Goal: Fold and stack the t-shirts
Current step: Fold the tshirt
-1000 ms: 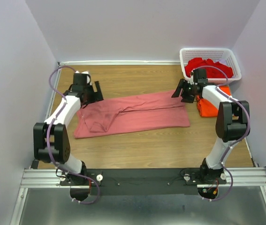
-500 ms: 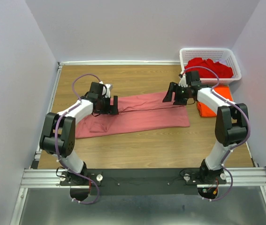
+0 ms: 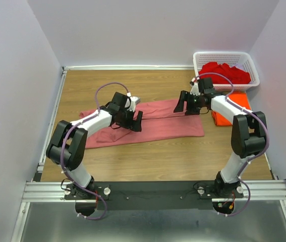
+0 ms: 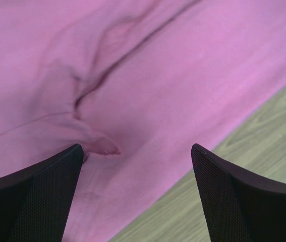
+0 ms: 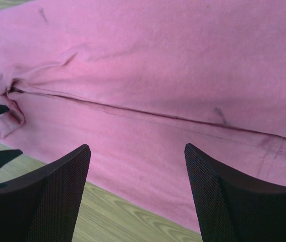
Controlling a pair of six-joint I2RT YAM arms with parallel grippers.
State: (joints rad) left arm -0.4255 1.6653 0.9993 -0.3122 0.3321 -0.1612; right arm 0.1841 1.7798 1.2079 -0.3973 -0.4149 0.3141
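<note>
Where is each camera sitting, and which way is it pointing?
Top external: above and behind the arms, looking down on the table, the pink t-shirt and the basket; both arms show.
Left wrist: on the left arm, looking down at the pink t-shirt; the left gripper, fingers open, frames the view.
Right wrist: same from the right arm, with the right gripper open.
Shared: all three see the pink t-shirt.

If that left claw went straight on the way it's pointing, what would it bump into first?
Most likely the salmon-pink t-shirt: the open left gripper points down at its cloth, near the edge beside the wooden table. Depth is unclear.
</note>
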